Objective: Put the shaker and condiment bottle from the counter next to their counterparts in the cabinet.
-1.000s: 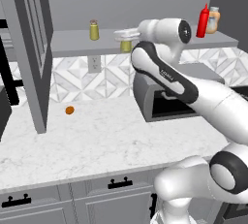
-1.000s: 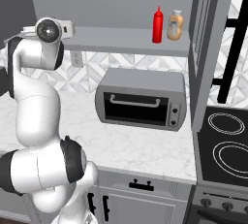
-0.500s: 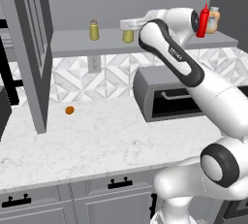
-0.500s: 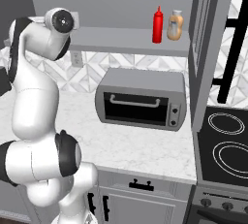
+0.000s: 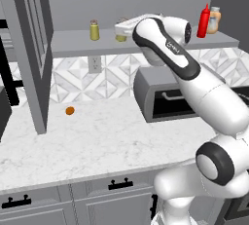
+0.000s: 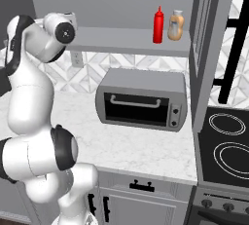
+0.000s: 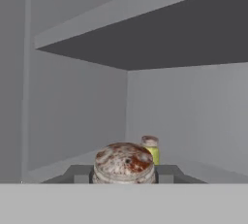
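Clamped on the shaker (image 7: 125, 163) at the upper middle of the left base view, the gripper (image 5: 121, 30) hangs over the cabinet (image 5: 73, 45) shelf near its twin shaker (image 5: 94, 30), which a careless release could topple.

The white arm rose from the base, bent at its dark elbow joint and reached up and across at shelf height. Its wrist was turned level, pointing the gripper (image 5: 121, 28) sideways. The fingers (image 7: 167, 173) were clamped on the shaker (image 7: 124, 162), capped end toward the hand.
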